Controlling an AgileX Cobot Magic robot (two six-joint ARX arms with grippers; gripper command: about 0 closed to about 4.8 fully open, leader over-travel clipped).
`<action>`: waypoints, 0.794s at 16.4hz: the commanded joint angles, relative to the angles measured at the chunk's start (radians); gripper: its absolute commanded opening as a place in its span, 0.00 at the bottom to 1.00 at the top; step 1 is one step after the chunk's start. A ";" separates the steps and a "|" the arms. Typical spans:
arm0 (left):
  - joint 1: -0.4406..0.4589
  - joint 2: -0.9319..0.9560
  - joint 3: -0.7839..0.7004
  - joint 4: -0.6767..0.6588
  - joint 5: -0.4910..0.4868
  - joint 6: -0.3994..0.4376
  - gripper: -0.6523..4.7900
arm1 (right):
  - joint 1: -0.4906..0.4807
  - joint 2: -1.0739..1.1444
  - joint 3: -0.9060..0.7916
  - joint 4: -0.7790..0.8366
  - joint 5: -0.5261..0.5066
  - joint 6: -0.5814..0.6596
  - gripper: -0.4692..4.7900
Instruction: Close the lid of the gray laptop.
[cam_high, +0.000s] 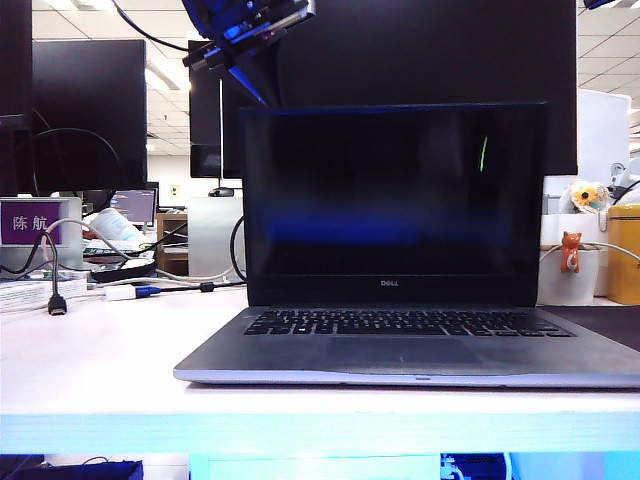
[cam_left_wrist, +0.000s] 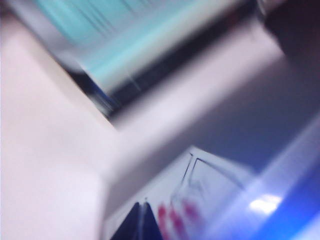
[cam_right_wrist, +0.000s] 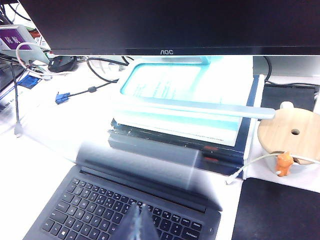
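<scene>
Above the lid's (cam_high: 392, 200) top left corner your left gripper (cam_high: 240, 45) hangs tilted, grip unreadable; right gripper (cam_right_wrist: 139, 222), fingertips together, hovers over the DELL-marked gray laptop (cam_high: 410, 350).

Left gripper (cam_high: 245, 45) — black and silver parts, blue-lit; right gripper (cam_right_wrist: 140, 225) — dark pointed fingertips.

The left wrist view is heavily blurred. The left pincer (cam_left_wrist: 142, 222) shows as a dark pointed tip over a pale panel with red lettering (cam_left_wrist: 175, 215). Beyond it lie stacked books (cam_left_wrist: 115, 55), teal-edged.
</scene>
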 joint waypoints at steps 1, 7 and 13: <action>-0.027 0.028 -0.021 -0.243 0.028 0.026 0.11 | -0.001 -0.002 0.005 -0.001 -0.002 -0.003 0.09; -0.028 -0.141 -0.023 0.068 -0.087 0.014 0.11 | -0.001 0.019 0.002 -0.050 -0.007 -0.022 0.09; 0.028 -0.130 -0.023 0.106 -0.045 -0.063 0.13 | 0.001 0.042 0.002 -0.056 -0.118 -0.021 0.09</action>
